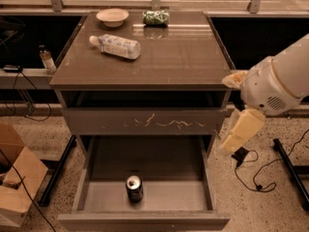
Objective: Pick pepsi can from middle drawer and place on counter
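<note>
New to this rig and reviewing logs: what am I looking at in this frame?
There is one camera view, looking down at the front of a cabinet. The white arm on the right belongs to a mobile one-armed robot. Its gripper hangs right of the cabinet, level with the scratched drawer front, and nothing is visibly held. The counter carries a bowl, a plastic bottle lying on its side, and a green packet. Below, the middle drawer is pulled open, with the pepsi can standing upright near its front.
</note>
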You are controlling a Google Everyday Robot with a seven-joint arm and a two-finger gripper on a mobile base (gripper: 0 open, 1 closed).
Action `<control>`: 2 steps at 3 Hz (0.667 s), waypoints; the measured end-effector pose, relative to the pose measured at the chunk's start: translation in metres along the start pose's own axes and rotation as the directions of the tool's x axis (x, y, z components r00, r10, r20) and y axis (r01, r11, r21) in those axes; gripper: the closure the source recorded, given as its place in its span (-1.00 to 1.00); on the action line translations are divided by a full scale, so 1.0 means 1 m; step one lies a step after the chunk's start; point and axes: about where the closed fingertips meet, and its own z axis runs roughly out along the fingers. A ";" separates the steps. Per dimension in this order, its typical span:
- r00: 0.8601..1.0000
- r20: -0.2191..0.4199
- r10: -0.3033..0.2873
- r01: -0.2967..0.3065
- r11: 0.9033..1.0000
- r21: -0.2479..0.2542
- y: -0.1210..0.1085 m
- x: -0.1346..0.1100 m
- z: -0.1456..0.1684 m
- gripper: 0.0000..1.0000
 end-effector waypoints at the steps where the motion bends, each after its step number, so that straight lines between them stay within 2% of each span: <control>1: 0.993 0.101 0.067 -0.063 0.997 -0.042 0.020 0.013 0.063 -1.00; 2: 0.984 0.129 0.122 -0.115 0.991 -0.064 0.030 0.023 0.104 -1.00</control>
